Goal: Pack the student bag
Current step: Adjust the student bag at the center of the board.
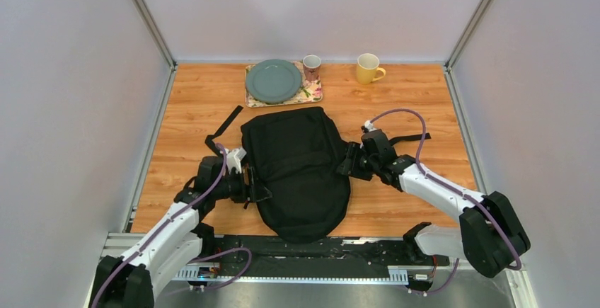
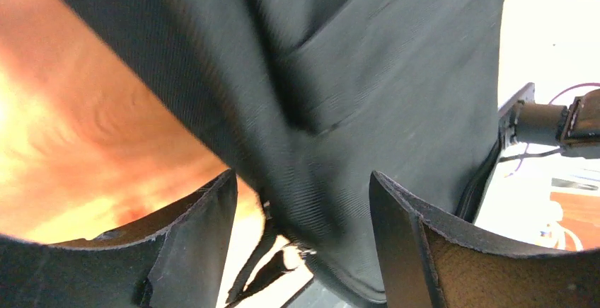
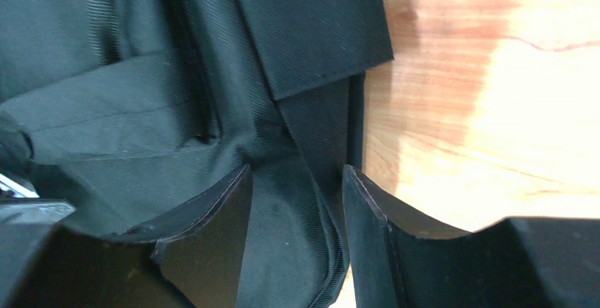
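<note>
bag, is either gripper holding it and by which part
The left gripper is open around the bag's left edge, not clamping. The right gripper straddles its right edge; whether it pinches cannot be told.

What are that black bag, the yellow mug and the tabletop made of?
The student bag: matte woven fabric, perhaps nylon or polyester; a fine ribbed weave shows close up. The yellow mug: likely glazed ceramic, smooth surface. The table: wood or wood-look laminate, grain visible.
</note>
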### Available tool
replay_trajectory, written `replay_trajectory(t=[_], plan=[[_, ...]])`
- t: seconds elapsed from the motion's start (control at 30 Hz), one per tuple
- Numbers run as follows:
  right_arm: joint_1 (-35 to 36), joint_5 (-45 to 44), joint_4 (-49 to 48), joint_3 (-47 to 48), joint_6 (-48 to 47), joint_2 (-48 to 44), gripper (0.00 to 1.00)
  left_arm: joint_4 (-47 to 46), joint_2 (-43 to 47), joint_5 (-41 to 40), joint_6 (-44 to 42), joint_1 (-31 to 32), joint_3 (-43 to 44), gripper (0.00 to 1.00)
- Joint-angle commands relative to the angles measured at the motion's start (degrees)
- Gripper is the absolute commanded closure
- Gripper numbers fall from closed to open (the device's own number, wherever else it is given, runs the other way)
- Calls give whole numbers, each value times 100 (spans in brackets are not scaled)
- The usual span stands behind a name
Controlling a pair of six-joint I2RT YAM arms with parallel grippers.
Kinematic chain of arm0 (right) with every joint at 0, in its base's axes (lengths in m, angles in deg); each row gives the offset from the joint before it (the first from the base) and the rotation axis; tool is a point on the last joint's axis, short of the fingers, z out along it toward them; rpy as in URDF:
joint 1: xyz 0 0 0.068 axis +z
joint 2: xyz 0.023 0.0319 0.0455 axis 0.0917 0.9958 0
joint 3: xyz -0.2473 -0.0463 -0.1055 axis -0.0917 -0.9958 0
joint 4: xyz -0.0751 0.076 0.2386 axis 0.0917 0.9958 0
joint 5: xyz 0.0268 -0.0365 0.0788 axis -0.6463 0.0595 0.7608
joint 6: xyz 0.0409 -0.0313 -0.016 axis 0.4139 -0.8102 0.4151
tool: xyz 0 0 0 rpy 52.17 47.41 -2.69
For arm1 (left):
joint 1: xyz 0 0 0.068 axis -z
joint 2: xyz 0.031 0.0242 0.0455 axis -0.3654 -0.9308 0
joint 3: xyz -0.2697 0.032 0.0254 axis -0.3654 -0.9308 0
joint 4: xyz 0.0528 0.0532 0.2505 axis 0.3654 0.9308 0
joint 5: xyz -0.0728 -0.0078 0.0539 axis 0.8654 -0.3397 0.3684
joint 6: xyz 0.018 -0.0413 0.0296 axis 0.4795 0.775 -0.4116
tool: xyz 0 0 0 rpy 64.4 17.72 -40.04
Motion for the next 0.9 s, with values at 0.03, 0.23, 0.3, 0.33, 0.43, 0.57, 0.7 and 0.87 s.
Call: replay_trajectory(t=[0.03,0.23,0.3,0.33,0.43,0.57,0.7,0.87], plan=[[-24,145,-532,-597,530,-150,53,-1256,-258,622,838,-16,-521,24],[-24,313,-1034,-1065,1041,-414,69,-1880,-1374,735,750,19,128,47],[-33,251,-1008,-1056,1164,-440,73,-2109,-2067,919,777,167,628,61],[-24,234,-999,-1039,1208,-441,75,-2144,-2305,990,751,238,839,64],[-33,120,-1051,-960,1314,-484,77,-1796,-3097,868,488,580,1656,69],[-42,-179,-876,-653,1165,-537,73,-1099,-3573,516,223,634,2370,69],[-261,-101,-648,-310,840,-432,70,-967,-3143,-9,188,634,1958,64],[-455,-74,-305,51,514,-344,64,-914,-2275,-345,258,634,1203,60]])
